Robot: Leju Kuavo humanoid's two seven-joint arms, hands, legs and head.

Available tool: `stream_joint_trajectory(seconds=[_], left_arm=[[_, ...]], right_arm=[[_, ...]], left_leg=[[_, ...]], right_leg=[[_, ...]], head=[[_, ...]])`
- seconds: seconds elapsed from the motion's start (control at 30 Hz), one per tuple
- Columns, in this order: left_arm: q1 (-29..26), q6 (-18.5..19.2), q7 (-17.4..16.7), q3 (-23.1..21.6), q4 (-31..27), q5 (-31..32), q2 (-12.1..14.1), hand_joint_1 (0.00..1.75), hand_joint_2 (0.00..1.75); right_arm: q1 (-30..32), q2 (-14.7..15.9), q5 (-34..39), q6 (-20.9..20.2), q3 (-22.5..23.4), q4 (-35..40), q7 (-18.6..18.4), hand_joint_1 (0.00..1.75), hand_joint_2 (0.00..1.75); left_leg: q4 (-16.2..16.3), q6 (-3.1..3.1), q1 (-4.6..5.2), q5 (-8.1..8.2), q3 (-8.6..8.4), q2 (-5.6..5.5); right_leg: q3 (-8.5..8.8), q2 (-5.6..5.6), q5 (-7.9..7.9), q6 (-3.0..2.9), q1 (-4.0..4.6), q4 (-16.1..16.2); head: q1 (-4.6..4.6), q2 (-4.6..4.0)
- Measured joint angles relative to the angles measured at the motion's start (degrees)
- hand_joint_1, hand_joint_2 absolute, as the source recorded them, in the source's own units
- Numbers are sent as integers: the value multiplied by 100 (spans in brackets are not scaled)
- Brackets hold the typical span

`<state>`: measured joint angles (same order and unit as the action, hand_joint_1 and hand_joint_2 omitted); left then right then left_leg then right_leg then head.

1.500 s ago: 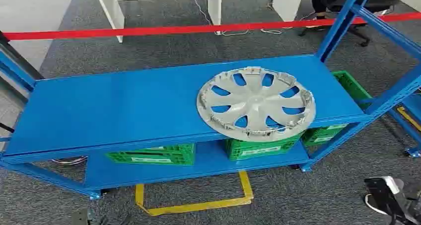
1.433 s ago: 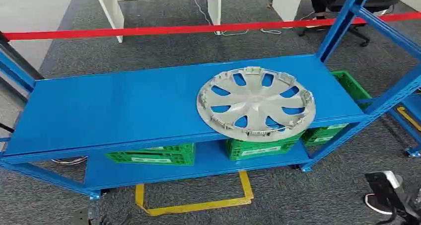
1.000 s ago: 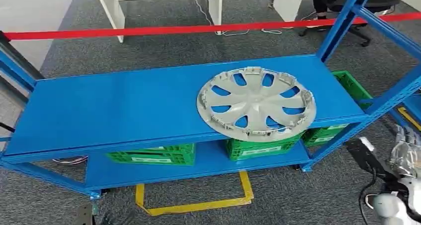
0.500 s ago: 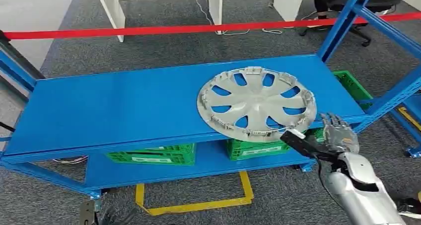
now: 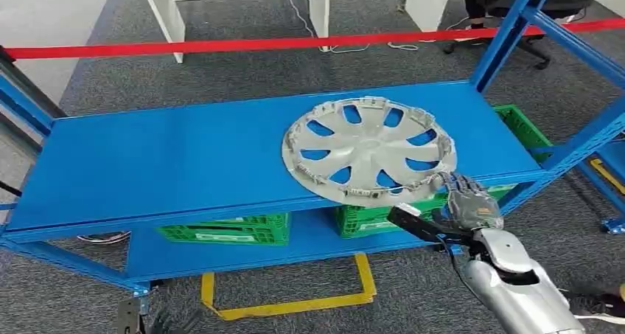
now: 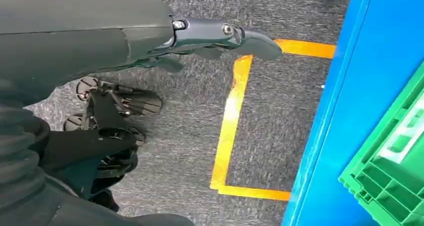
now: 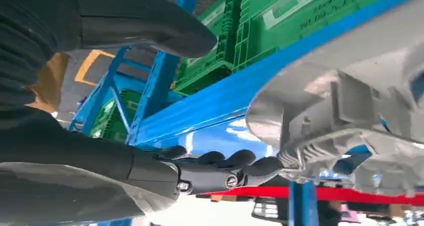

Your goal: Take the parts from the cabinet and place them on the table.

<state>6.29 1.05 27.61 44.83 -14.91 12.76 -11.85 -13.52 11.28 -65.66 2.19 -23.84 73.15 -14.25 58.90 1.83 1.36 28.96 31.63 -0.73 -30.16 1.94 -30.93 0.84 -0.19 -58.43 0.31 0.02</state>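
Note:
A silver-grey hubcap (image 5: pixel 368 151) lies flat on the blue cabinet's top shelf (image 5: pixel 169 157), right of centre, its near edge jutting over the shelf's front lip. My right hand (image 5: pixel 468 205) is raised at the hubcap's near right edge. In the right wrist view its dark fingertips (image 7: pixel 260 165) touch the clipped rim of the hubcap (image 7: pixel 350 101), while the thumb (image 7: pixel 165 29) stands well apart, gripping nothing. My left hand (image 6: pixel 190 31) hangs low over the carpet beside the cabinet's lower shelf, fingers apart and holding nothing.
Green crates (image 5: pixel 221 229) (image 5: pixel 383 214) (image 5: pixel 523 127) sit on the lower shelf. Blue uprights (image 5: pixel 508 32) rise at the cabinet's right end. A red tape (image 5: pixel 221 45) runs behind the cabinet. Yellow floor marking (image 5: pixel 295 304) lies on the carpet in front.
My right arm has risen from the lower right up to the hubcap's near right edge. The hubcap has slid a little to the left on the shelf.

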Motion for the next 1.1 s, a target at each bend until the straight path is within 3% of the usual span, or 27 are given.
stream_joint_trajectory(seconds=[0.33,0.63,1.1], left_arm=[[-49,35,22,20,0,-48,15,0,175],[-122,42,129,155,0,-96,28,0,175],[-133,39,142,219,0,-96,31,0,175]], right_arm=[[89,4,-478,-215,-765,378,-81,0,175],[291,236,-640,-256,-1482,1226,-31,0,175],[367,407,-684,-252,-1823,1605,0,0,175]], left_leg=[[0,0,-1,0,0,0],[-1,0,0,1,4,0],[0,0,0,1,3,0]], right_leg=[[-4,-1,-1,-1,0,0],[-5,0,-2,-2,0,0],[-5,-1,-2,-1,0,0]], head=[[-4,0],[-2,0],[0,0]])
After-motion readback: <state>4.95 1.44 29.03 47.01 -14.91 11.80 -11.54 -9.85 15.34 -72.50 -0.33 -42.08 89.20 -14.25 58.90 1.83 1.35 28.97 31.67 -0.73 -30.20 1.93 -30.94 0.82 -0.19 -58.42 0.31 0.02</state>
